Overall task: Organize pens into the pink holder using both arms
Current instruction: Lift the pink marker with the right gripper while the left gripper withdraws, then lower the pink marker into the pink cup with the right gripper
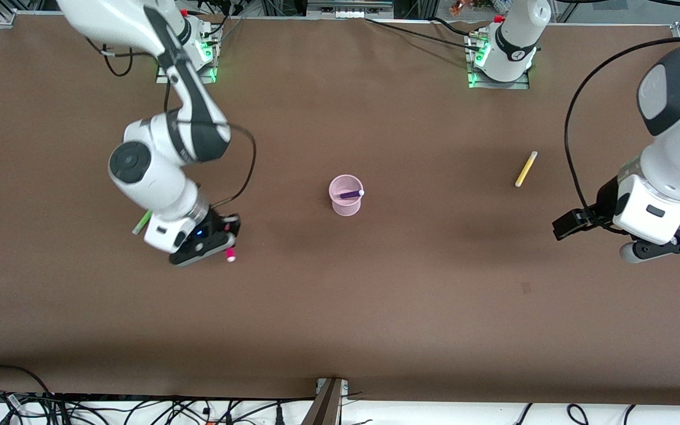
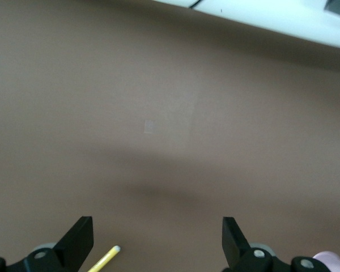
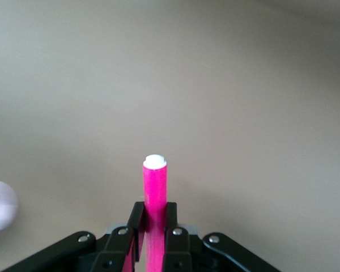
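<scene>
The pink holder (image 1: 346,203) stands mid-table with the dark purple pen (image 1: 352,193) leaning in it. My right gripper (image 3: 154,214) is shut on the magenta pen (image 3: 155,181), held up toward the right arm's end of the table; its pale tip shows in the front view (image 1: 231,257). The lime green pen (image 1: 141,223) lies on the table, partly hidden under the right arm. The yellow pen (image 1: 526,169) lies toward the left arm's end. My left gripper (image 2: 157,232) is open and empty over bare table, with the yellow pen's tip (image 2: 105,259) between its fingers' line of sight.
The brown table (image 1: 340,307) has cables and a bracket (image 1: 329,401) along its edge nearest the front camera. The holder shows as a pale blur in the right wrist view (image 3: 0,207) and the left wrist view (image 2: 328,262).
</scene>
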Motion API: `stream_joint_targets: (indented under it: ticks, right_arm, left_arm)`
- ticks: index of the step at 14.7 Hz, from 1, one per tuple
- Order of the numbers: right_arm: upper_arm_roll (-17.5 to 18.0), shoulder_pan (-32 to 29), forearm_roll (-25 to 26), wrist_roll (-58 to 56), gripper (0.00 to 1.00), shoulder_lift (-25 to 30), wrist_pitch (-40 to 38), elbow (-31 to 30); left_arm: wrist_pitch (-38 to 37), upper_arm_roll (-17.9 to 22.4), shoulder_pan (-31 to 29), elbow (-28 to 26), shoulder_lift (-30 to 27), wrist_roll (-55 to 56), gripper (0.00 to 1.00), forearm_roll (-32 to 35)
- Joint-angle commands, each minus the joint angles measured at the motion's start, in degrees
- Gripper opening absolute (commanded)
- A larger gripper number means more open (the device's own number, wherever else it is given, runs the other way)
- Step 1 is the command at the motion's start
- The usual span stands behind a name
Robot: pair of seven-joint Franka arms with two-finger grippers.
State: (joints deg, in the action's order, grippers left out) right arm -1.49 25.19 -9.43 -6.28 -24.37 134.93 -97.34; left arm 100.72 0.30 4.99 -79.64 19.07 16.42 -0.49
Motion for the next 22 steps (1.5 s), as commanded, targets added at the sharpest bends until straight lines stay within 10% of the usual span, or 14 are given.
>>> stream_joint_targets:
  ticks: [1, 8, 12, 22]
  right_arm:
    - [4.20, 0.38, -0.94, 3.64, 0.00, 3.62, 2.51, -1.89]
    - [5.01, 13.90, 6.41, 21.62, 0.00, 3.37, 20.60, -3.99]
    - [4.92, 16.29, 17.94, 33.61, 0.00, -1.90, 27.03, -4.17]
    - [1.40, 18.22, 20.95, 34.58, 0.00, -7.80, 34.34, -3.64]
  left_arm:
    - [0.00, -0.83, -3.22, -6.48, -3.86, -9.11, 1.00, -2.58]
    - [11.77, -1.00, -5.69, -22.22, -12.21, -14.84, 1.00, -2.59]
    - [12.13, -0.65, -5.87, -21.27, -12.57, -14.49, 1.00, -2.41]
    - [14.24, -0.83, -6.04, -20.29, -11.42, -13.17, 1.00, -2.41]
